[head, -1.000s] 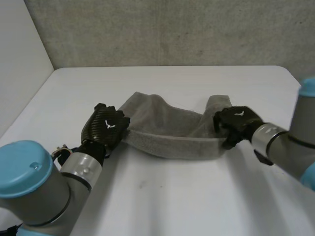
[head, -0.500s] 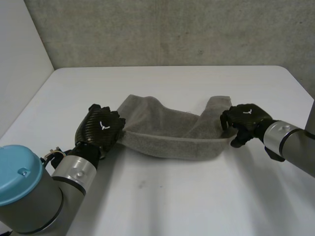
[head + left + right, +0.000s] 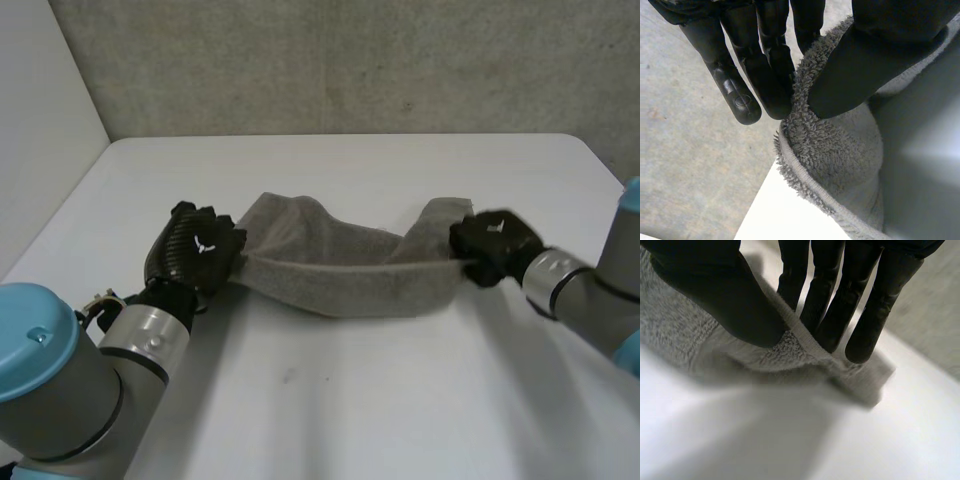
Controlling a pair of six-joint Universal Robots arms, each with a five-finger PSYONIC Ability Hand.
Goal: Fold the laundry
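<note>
Head view, near to far: bare white table (image 3: 340, 410) lies closest at 6 o'clock, with my left arm (image 3: 70, 370) coming in from 7 o'clock and my right arm (image 3: 585, 290) from 4 o'clock. Past that strip the grey towel (image 3: 340, 272) stretches across the middle of the table. Its long axis runs from 9 o'clock to 3 o'clock, strung between my hands.

My left hand (image 3: 197, 252) has the 9 o'clock end. Left wrist view shows my thumb (image 3: 875, 60) and fingers (image 3: 765, 70) pinching the fluffy edge between them. My right hand (image 3: 492, 243) has the 3 o'clock end. Right wrist view shows the same pinch, with thumb on one face of the hem and fingers on the other.

Both hands sit about equally far from the towel's middle, so neither is nearer. I judge the fold has to carry this near edge toward 12 o'clock, over the slack cloth bunched beyond it. Farther on, two humps of towel rise toward 11 and 1 o'clock. Then comes open table, then the grey wall (image 3: 350, 60).

Compared with a second ago, my hands are wider apart, the left gone toward 9 o'clock and the right toward 3. The near edge that sagged toward 6 o'clock still sags that way.
</note>
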